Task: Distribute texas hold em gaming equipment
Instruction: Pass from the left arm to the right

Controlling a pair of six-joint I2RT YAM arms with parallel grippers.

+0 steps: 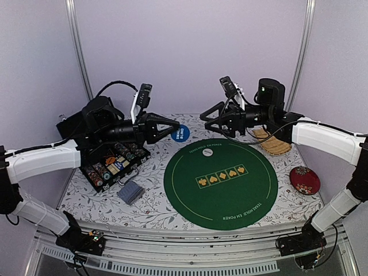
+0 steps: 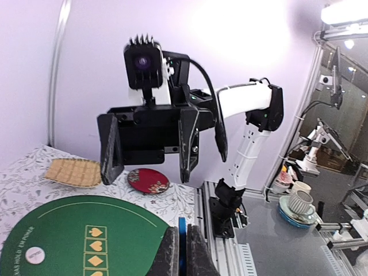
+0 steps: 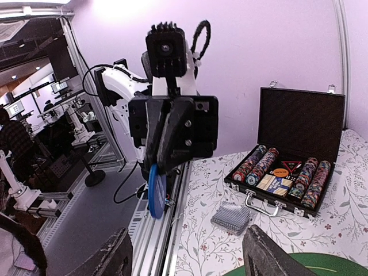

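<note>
The left hand (image 1: 171, 127) is pressed together on the rim of a flat blue marker disc (image 1: 180, 134) printed "SMALL BLIND". It holds the disc in the air over the far side of the worktop (image 1: 144, 215), which is covered by a pale cloth with a leafy print. Facing it, close but apart, the right hand (image 1: 207, 121) has its black fingers (image 3: 118, 259) spread with nothing between them.

Below lies a round green felt mat (image 1: 221, 198) with gold suit symbols, and a small white disc (image 1: 210, 153) rests near its far edge. At the left stands an open black hard case (image 3: 302, 118) with ribbed, striped chip stacks (image 3: 253, 164) lying in rows. A squared deck of grey-blue cards (image 1: 130, 192) lies just in front of it. To the right of the felt are a tan woven slatted mat (image 1: 275, 144) and a red round patterned cushion (image 1: 305, 179).
</note>
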